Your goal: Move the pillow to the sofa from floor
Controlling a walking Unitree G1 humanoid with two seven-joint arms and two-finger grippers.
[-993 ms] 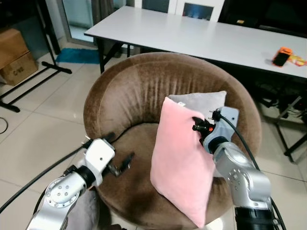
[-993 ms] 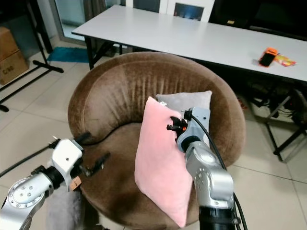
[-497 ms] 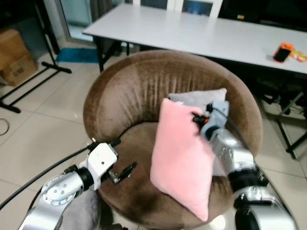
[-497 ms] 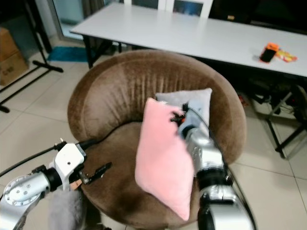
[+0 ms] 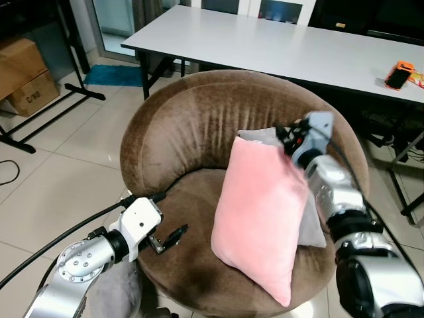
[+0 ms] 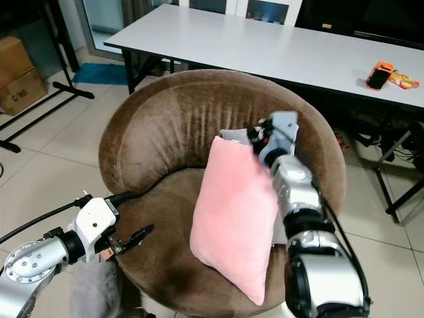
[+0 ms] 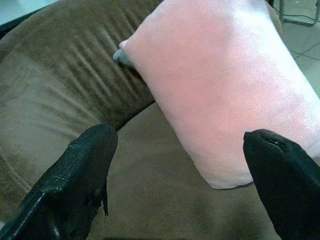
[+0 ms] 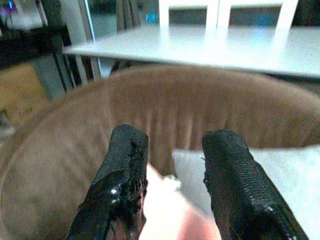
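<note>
Right gripper [image 8: 172,185] fingers parted, above top corner of pink pillow [image 5: 262,212]; pillow stands tilted on brown round sofa [image 5: 179,126] seat, against grey cushion [image 5: 265,136]; left gripper [image 7: 180,165] spread wide, low over the seat.

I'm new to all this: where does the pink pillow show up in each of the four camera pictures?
Left eye view: pink pillow stands on the seat, right of centre.
Right eye view: pink pillow at centre, on the seat.
Left wrist view: upper right, beyond the black fingers.
Right wrist view: a blurred pink patch at the bottom edge.
Shared landmark: the brown sofa's ribbed backrest.
</note>
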